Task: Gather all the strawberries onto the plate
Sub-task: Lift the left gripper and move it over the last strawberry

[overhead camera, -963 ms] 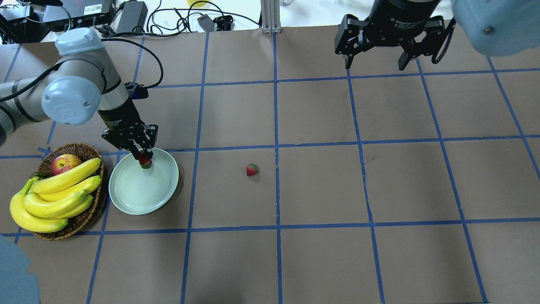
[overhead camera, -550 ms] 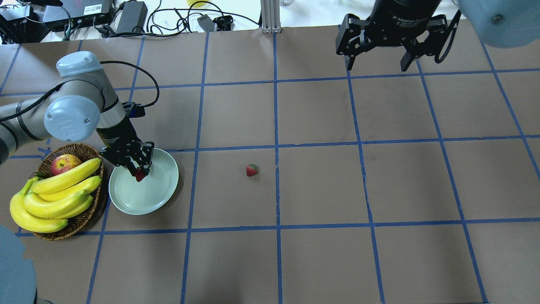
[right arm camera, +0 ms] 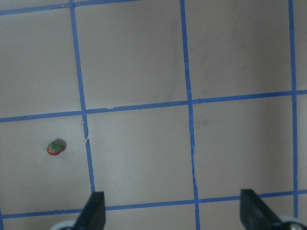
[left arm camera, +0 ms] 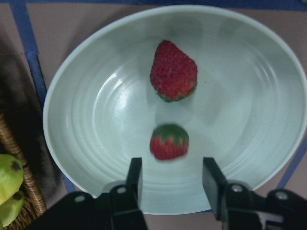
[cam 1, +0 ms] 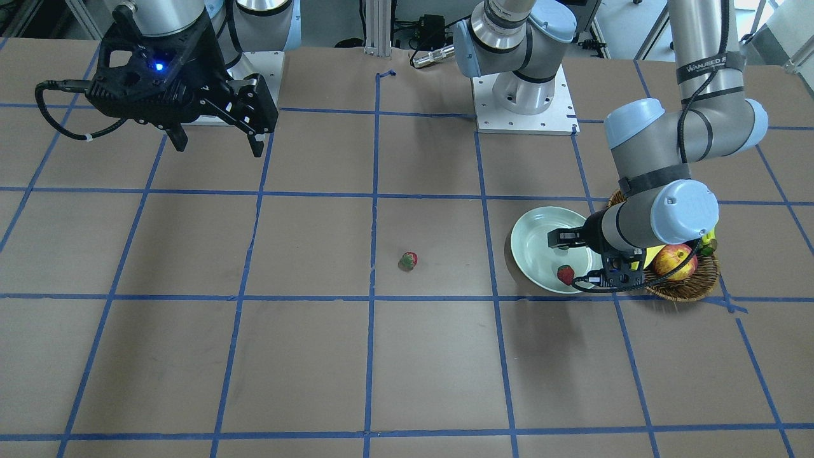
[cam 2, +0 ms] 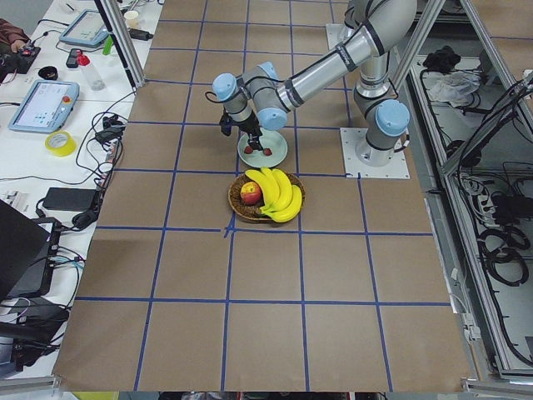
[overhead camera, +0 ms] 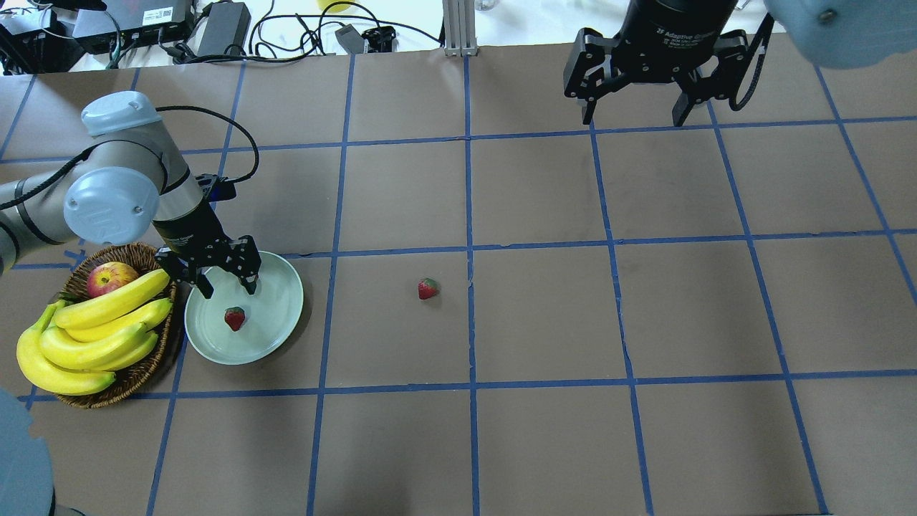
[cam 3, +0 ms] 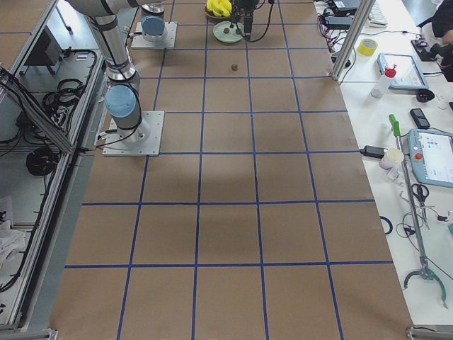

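on the brown table (overhead camera: 544,322), a strawberry (left arm camera: 169,142) has just been let go onto the plate (overhead camera: 276,322) beneath the left gripper (overhead camera: 231,292), now spread wide and empty, so only the last strawberry (overhead camera: 428,288), well apart from it, is left.

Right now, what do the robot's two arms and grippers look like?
The left arm and right arm are silver tubes with pale blue joint caps. The left gripper and right gripper are black and two-fingered. A black cable loops from each wrist. The right gripper's body carries white lettering, and a blue light glows on its mount.
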Motion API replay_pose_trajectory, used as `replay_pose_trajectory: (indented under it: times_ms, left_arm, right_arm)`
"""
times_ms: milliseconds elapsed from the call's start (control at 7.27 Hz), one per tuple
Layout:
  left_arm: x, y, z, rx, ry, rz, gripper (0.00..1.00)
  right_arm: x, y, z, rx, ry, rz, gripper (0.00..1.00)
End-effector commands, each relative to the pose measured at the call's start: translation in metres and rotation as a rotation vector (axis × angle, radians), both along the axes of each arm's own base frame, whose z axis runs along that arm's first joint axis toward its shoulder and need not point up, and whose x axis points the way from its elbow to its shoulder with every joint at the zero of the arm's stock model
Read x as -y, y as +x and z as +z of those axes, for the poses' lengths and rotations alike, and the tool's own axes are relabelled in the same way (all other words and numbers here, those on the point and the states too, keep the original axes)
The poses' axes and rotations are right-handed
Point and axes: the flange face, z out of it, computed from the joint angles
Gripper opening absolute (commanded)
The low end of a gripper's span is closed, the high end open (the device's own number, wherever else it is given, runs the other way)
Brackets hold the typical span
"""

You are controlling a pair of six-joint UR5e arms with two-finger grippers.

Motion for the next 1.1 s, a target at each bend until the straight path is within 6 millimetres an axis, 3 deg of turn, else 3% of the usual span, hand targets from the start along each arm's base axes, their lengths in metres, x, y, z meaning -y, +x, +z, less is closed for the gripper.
replay_pose_trajectory:
  times_ms: [0, 138, 413, 688, 826, 963]
  left_arm:
    - [0.024, -0.026, 0.031, -0.068, -0.092, 0.048, 1.00]
    - [0.026, -0.066, 0.035, -0.051, -0.094, 0.080, 1.00]
    - [0.028, -0.169, 0.033, -0.056, -0.233, 0.099, 1.00]
    - [0.010, -0.232, 0.024, -0.103, -0.219, 0.077, 1.00]
    - [0.003, -0.256, 0.011, -0.113, -0.247, 0.035, 1.00]
    - [-0.001, -0.267, -0.006, -0.124, -0.275, 0.015, 1.00]
  right_arm:
    - [-0.001, 0.006, -0.004, -0.009, 0.003, 0.016, 1.00]
    - [-0.001, 0.006, -0.004, -0.008, 0.002, 0.018, 1.00]
    - [-0.001, 0.007, -0.004, 0.001, 0.003, 0.018, 1.00]
    - [-0.001, 0.007, -0.004, 0.000, 0.004, 0.018, 1.00]
    - [-0.001, 0.007, -0.003, -0.001, 0.001, 0.018, 1.00]
    - [-0.001, 0.006, -0.003, -0.001, 0.003, 0.016, 1.00]
